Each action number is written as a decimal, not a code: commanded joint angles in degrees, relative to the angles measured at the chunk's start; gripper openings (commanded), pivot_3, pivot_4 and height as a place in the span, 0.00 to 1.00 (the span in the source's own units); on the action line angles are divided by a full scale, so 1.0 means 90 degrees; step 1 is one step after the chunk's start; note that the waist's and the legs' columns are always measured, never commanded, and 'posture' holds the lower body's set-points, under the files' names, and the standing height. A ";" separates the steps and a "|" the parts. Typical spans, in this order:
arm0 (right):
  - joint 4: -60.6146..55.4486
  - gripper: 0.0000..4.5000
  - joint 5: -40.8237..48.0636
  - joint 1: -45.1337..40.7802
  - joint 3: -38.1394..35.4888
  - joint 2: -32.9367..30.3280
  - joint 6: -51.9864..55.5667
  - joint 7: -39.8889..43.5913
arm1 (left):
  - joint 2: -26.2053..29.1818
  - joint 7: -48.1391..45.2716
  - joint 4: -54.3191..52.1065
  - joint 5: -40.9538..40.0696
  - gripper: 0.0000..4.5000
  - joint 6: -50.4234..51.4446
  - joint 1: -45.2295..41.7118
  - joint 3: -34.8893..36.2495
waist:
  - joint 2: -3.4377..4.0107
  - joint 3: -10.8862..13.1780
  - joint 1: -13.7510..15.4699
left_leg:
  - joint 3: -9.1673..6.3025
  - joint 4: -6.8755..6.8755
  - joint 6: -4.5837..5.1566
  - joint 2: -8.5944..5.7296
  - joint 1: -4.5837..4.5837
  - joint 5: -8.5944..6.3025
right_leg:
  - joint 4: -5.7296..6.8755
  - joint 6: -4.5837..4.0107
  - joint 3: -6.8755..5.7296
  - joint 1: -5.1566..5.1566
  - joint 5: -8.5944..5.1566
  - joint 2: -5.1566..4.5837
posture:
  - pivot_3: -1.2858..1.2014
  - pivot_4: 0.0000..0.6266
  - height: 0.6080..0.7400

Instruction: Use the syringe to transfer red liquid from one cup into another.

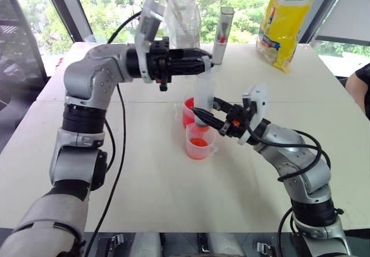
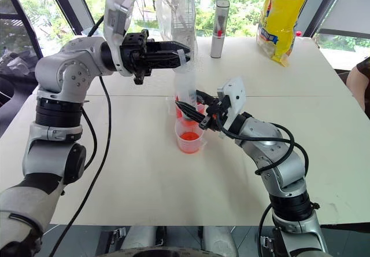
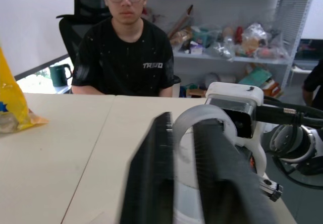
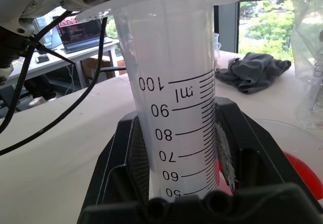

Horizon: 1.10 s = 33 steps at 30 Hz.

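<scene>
Upright, syringe (image 1: 203,95) between both claws: right claw (image 1: 199,114) low, left claw (image 1: 207,57) atop.

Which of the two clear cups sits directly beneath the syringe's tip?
The nearer cup, holding orange-red liquid; the other cup stands behind it, off the syringe line.

Bright daylight from the windows (image 1: 104,8) behind; the left wrist view's foreground blurs.
</scene>
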 commanded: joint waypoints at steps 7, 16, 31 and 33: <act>-0.0251 0.32 0.0072 -0.0133 -0.0061 -0.0007 -0.0075 0.0043 | -0.0004 -0.0130 -0.0404 -0.0176 0.01 0.0263 -0.0018 -0.0066 | 0.0000 0.0000 0.0005 | 0.0000 0.0000 0.0000 0.0000 0.0000 0.0000 | 0.0000 0.0000 0.0000 0.0000 0.0000 0.0000 | 0.52 0.24 1.00; -0.0411 0.32 0.0259 -0.0263 -0.0167 0.0002 0.0113 -0.0026 | -0.0039 -0.0170 -0.0518 -0.0114 0.01 0.0325 0.0111 -0.0209 | 0.0000 0.0000 0.0002 | 0.0000 0.0000 0.0000 0.0000 0.0000 0.0000 | 0.0000 0.0000 0.0000 0.0000 0.0000 0.0000 | 0.52 0.24 1.00; -0.0602 0.32 0.0686 -0.0613 -0.0443 0.0038 0.0569 -0.0224 | -0.0068 -0.0203 -0.0775 -0.0137 0.01 0.0469 0.0343 -0.0344 | 0.0000 0.0000 0.0007 | 0.0000 0.0001 0.0000 0.0000 -0.0001 0.0000 | 0.0000 0.0000 0.0000 0.0000 0.0000 -0.0001 | 0.52 0.24 1.00; -0.0628 0.32 0.0732 -0.0640 -0.0479 0.0033 0.0623 -0.0237 | -0.0075 -0.0206 -0.0818 -0.0146 0.01 0.0503 0.0375 -0.0359 | 0.0000 0.0000 0.0010 | -0.0001 0.0000 0.0000 0.0000 -0.0001 0.0000 | 0.0000 0.0000 0.0000 0.0000 0.0000 -0.0001 | 0.52 0.24 1.00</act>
